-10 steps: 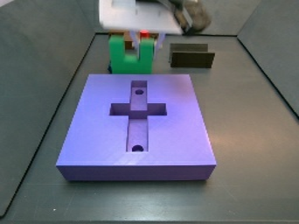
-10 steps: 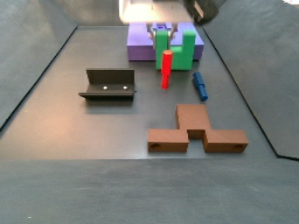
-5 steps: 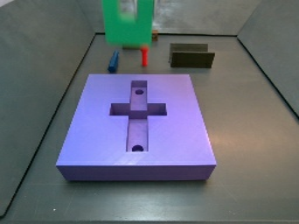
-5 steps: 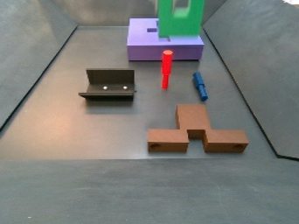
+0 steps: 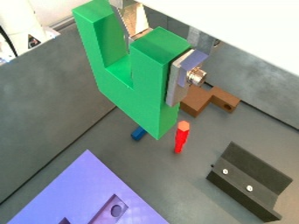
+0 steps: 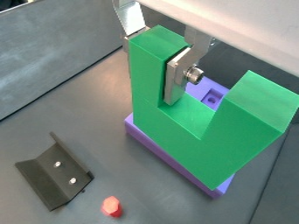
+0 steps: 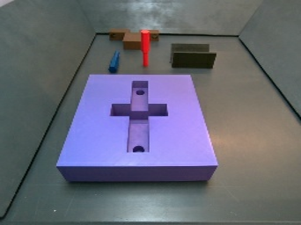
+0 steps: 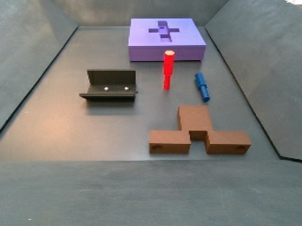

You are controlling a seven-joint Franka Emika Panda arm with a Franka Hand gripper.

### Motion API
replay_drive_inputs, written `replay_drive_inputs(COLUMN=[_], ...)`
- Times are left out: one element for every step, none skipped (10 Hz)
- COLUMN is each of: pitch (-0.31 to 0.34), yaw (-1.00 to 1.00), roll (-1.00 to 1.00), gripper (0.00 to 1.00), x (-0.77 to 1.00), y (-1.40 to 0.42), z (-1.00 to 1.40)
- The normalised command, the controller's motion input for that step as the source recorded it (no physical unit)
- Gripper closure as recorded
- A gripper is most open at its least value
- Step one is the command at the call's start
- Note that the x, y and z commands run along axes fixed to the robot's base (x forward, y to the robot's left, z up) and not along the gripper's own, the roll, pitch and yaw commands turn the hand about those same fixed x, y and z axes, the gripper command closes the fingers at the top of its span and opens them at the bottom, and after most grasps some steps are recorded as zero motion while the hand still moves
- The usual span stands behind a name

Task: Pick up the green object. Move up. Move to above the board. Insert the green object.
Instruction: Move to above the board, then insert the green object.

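Observation:
My gripper (image 5: 156, 63) is shut on one prong of the bright green U-shaped object (image 5: 126, 83), held high above the floor. Both wrist views show this; in a wrist view the silver finger (image 6: 177, 77) presses flat on the green object (image 6: 205, 144). The purple board (image 7: 177, 132) with its cross recess and two round holes lies on the floor in both side views (image 8: 189, 40). Part of it shows below the green object in both wrist views (image 5: 70, 188) (image 6: 142, 138). The gripper and the green object are above the top of both side views.
A red peg (image 8: 169, 69) stands upright beside a lying blue peg (image 8: 202, 86). The dark fixture (image 8: 109, 85) stands on the floor. A brown block (image 8: 199, 132) lies beyond the pegs from the board. Grey walls ring the floor.
The gripper has risen with the green object, from the floor beside the red peg up and out of the top of both side views.

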Motion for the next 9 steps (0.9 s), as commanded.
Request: replay_drive_inputs(pitch=[0.115,0.108,0.124,0.133,0.145,0.000,0.000,-0.010,-0.137], yaw=[0.13,0.10,0.04,0.02,0.02,0.00,0.00,-0.17,-0.23], roll=[0.22,0.23,0.12,0.10,0.09,0.00,-0.03,-0.18,-0.38], gripper=[1.00,1.00,1.00,1.00,1.00,1.00,1.00,1.00,1.00], x=[0.01,0.03,0.10,0.09,0.09,0.00,0.00,0.00,0.12], y=[-1.40,-1.40,-1.40,-0.87,-0.26,0.00,0.00,-0.11,-0.32], z=[0.33,0.33,0.35,0.21,0.07,0.00,-0.03,-0.40,-0.28])
